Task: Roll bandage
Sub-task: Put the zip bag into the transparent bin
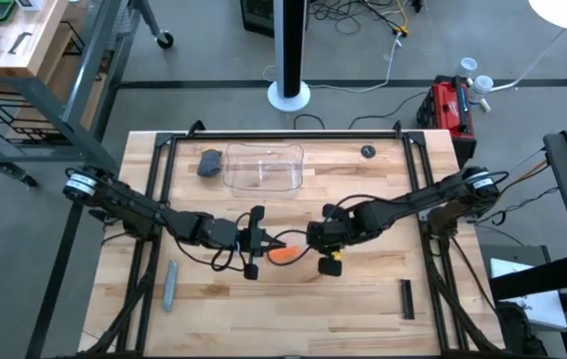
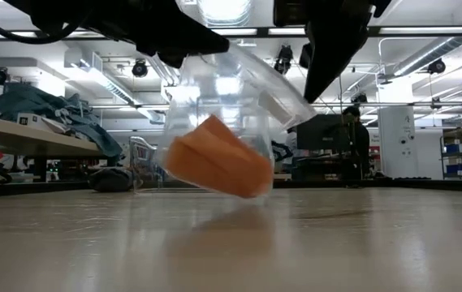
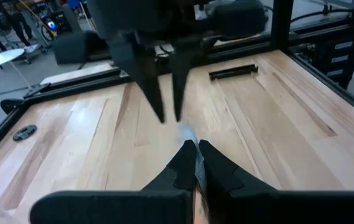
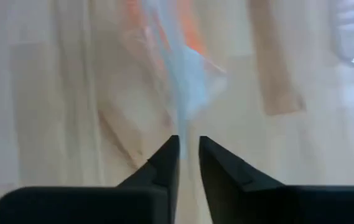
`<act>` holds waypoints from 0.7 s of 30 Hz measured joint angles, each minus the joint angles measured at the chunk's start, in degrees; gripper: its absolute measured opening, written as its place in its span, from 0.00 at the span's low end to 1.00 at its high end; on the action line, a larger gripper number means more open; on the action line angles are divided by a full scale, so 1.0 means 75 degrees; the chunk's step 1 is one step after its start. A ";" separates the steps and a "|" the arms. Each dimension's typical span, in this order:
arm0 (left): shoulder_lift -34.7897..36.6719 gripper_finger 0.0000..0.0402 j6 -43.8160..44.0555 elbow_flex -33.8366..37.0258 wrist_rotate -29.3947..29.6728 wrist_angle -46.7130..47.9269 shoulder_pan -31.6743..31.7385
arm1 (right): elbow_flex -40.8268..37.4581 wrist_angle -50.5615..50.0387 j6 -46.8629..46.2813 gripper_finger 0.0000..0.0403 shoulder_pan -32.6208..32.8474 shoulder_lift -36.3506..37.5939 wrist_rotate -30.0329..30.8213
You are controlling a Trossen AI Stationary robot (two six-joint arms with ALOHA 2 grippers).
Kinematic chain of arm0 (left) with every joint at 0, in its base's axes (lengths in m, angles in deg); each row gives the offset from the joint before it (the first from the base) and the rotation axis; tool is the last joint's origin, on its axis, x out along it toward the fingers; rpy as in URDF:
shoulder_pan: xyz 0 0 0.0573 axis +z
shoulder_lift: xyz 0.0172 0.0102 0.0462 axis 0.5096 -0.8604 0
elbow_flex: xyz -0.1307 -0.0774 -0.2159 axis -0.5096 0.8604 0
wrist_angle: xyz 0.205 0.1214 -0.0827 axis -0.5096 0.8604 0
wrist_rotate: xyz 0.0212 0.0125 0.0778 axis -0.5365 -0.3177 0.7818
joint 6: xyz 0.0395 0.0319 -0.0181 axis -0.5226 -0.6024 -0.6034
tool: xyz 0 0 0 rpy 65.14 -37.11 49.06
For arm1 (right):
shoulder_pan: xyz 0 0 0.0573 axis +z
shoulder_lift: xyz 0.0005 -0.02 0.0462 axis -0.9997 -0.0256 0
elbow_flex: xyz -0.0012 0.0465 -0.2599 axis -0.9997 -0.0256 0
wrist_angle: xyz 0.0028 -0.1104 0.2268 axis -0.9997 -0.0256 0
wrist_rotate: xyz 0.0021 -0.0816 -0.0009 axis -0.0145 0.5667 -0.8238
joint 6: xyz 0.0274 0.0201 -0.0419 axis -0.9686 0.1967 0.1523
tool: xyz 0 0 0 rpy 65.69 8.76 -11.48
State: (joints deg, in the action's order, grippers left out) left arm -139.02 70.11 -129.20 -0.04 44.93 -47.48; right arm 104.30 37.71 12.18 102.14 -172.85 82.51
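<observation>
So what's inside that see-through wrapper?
The orange bandage sits inside the clear wrapper, lifted off the table. Its far side is hidden, and whether it is rolled cannot be seen.

One orange bandage (image 1: 282, 253) sits inside one clear wrapper (image 2: 239, 89). Two grippers meet over it: the left (image 1: 266, 242) and the right (image 1: 312, 239). The table (image 1: 363, 309) also holds one clear bin (image 1: 263, 168), one grey stick (image 1: 170, 285), one black bar (image 1: 407, 298), one dark lump (image 1: 209, 163) and one small black disc (image 1: 367, 152).
</observation>
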 joint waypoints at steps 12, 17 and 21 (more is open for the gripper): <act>0.0221 0.00 0.0045 0.0027 0.1786 -0.1393 -0.0059 | -0.2313 0.2184 -0.0294 0.31 0.0047 0.2756 0.1144; 0.0230 0.00 -0.0325 0.0125 0.1797 -0.1914 -0.0105 | -0.4203 0.4813 -0.0291 0.28 0.0087 0.4010 0.1066; 0.0230 0.00 -0.0429 0.0153 0.2180 -0.2281 -0.0110 | -0.5122 0.5275 -0.0578 0.25 0.0085 0.4597 0.1425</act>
State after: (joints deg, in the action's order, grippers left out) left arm -137.29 66.90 -128.05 16.31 27.82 -48.30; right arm 65.88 77.28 7.84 102.77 -138.37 93.20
